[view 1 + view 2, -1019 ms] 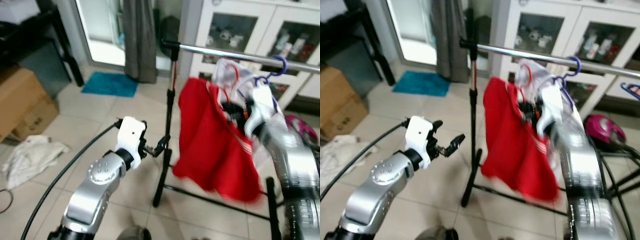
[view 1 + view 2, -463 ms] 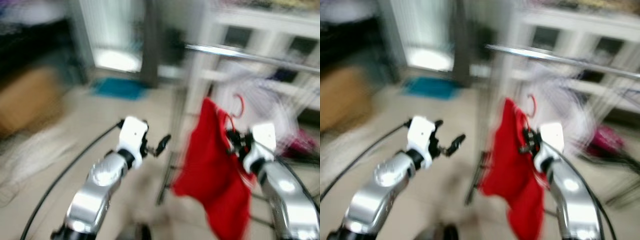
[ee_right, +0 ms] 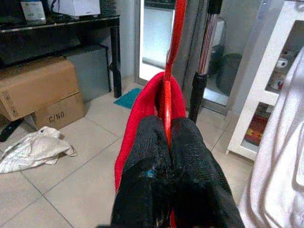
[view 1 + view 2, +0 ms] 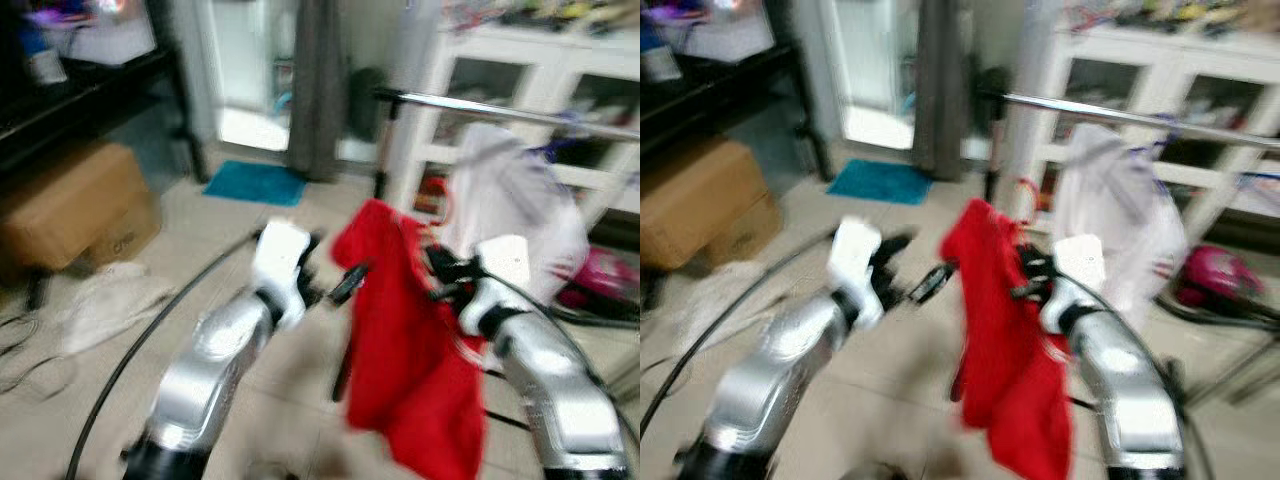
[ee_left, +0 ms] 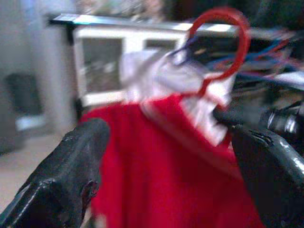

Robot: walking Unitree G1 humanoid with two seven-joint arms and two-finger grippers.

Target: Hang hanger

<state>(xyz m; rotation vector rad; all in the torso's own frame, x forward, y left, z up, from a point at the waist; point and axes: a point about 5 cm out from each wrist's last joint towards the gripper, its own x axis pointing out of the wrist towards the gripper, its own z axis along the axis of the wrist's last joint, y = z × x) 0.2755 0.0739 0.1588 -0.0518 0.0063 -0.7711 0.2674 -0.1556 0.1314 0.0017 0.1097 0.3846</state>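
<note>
Right claw (image 3: 166,156) pinching the red hanger (image 3: 172,66), black fingers (image 3: 142,156) pressed together on its stem, red shirt (image 4: 410,340) draped below. Hanger held off the rail (image 4: 500,106), in front of it and lower, hook (image 5: 223,42) free in the air. Shirt hanging beside a white garment (image 4: 510,200) already on the rail.

Left claw (image 4: 345,284) spread, raised just beside the shirt's near edge, not touching so far as can be told through the blur. Wide gap between its fingers (image 5: 66,175) seen from the wrist, with the shirt and hook beyond.

Rail's dark upright (image 3: 202,66) close behind the hanger. White cabinet (image 4: 520,90) with glass doors past the rail. Cardboard box (image 4: 75,205) on the tiled floor (image 4: 200,230) at left, crumpled white cloth (image 4: 105,305) near it, blue mat (image 4: 255,185) by the doorway. Head views smeared by motion; fine detail not readable.
</note>
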